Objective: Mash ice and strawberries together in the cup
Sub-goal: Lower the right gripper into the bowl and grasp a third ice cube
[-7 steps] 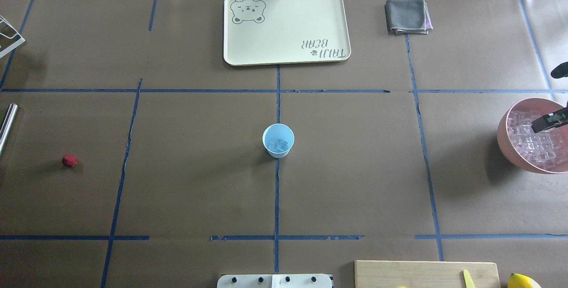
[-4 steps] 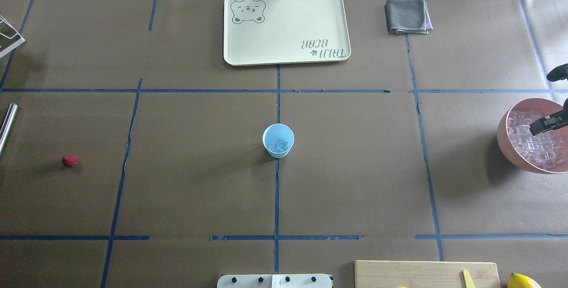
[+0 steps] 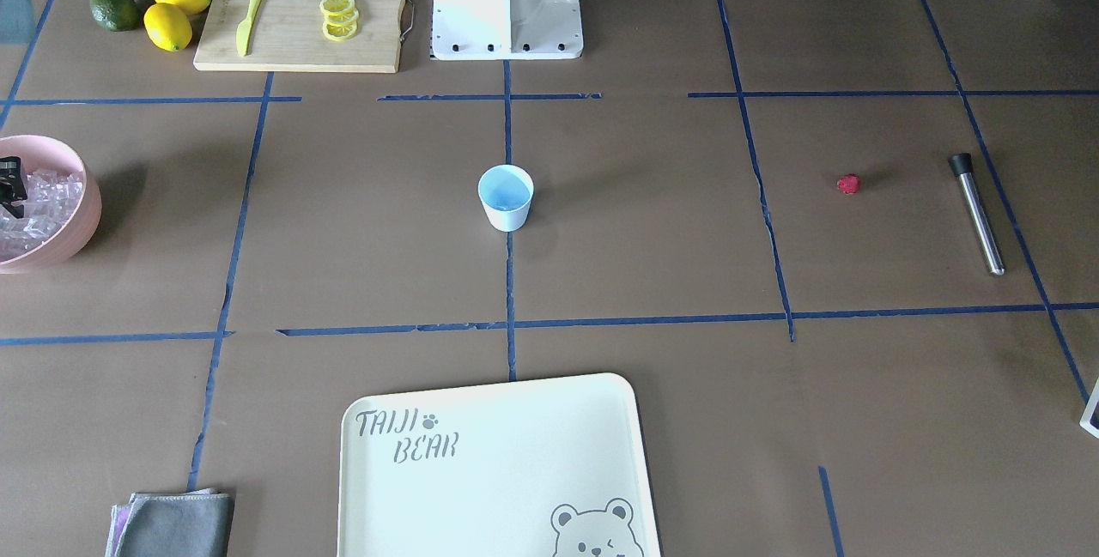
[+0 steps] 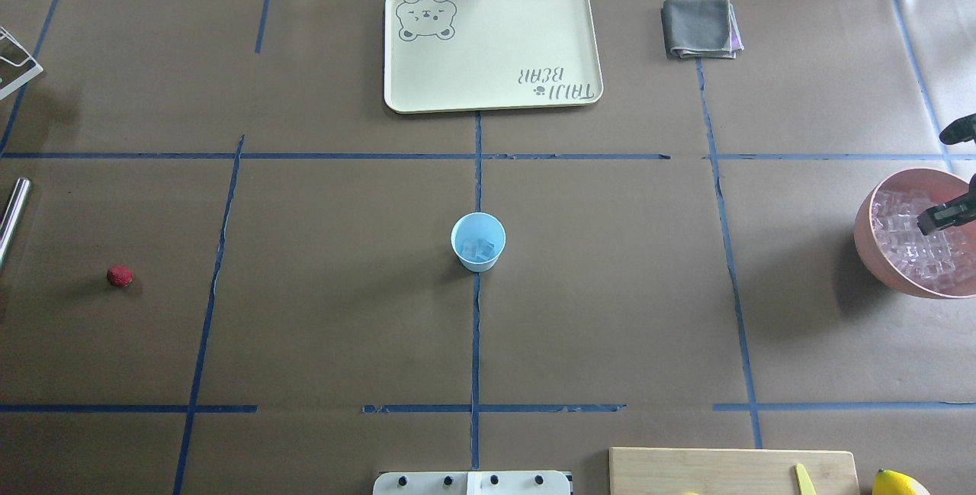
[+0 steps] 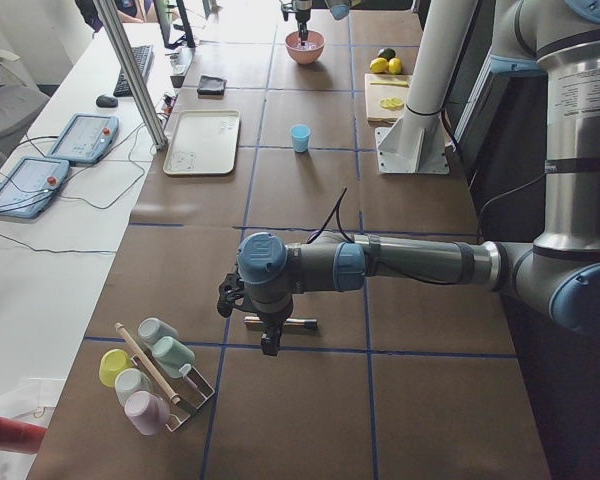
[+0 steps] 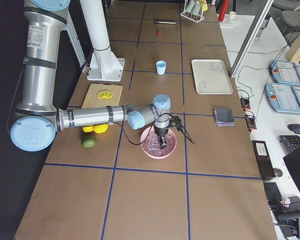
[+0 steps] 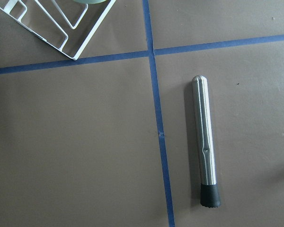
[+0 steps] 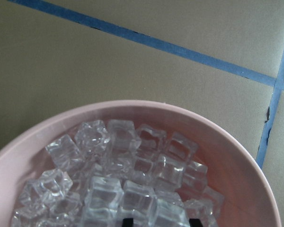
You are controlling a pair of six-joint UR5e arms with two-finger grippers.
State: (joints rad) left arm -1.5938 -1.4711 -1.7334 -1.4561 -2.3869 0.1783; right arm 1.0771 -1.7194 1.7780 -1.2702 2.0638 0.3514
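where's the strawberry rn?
Overhead view: the strawberry lies on the table far left, robot's left side, near the steel muddler, far from the cup.

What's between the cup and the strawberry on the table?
Nothing stands there: between the cup and the strawberry is only bare brown table cover, crossed by one blue tape line. The overhead view shows it; the front-facing view agrees.

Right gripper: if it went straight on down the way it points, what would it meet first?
Most likely the ice heaped in the pink bowl. The right gripper points down directly over it. How far above the cubes it hangs is unclear.
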